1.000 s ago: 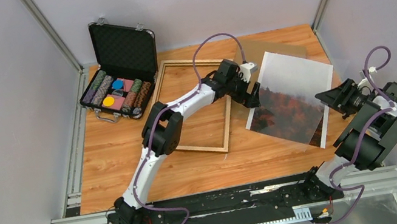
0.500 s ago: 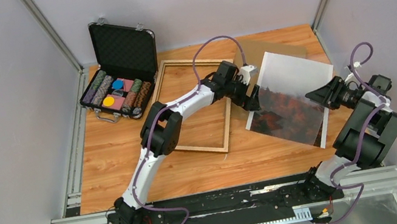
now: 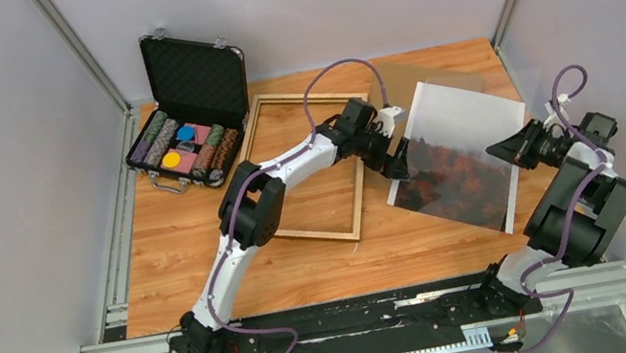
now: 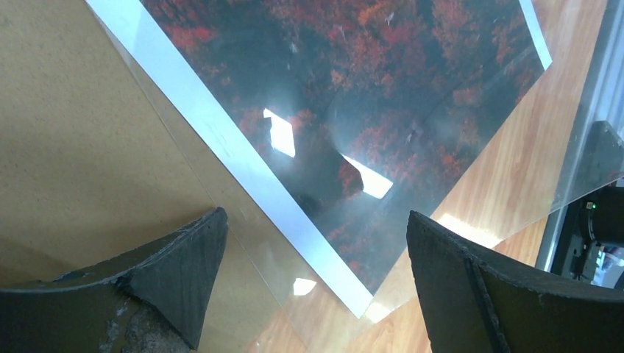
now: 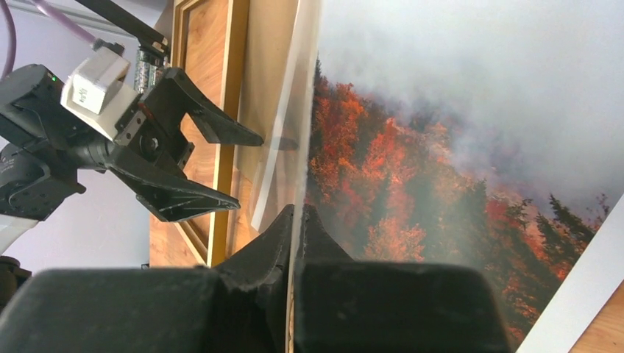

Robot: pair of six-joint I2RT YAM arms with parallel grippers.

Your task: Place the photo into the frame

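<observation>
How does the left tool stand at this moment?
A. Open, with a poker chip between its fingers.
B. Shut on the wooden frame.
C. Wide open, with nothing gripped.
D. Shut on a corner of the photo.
C: in the left wrist view the left tool stands wide open and grips nothing. The photo lies below the gap.

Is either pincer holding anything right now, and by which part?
The right pincer pinches the clear tinted sheet by its near edge; the left pincer is open and empty.
</observation>
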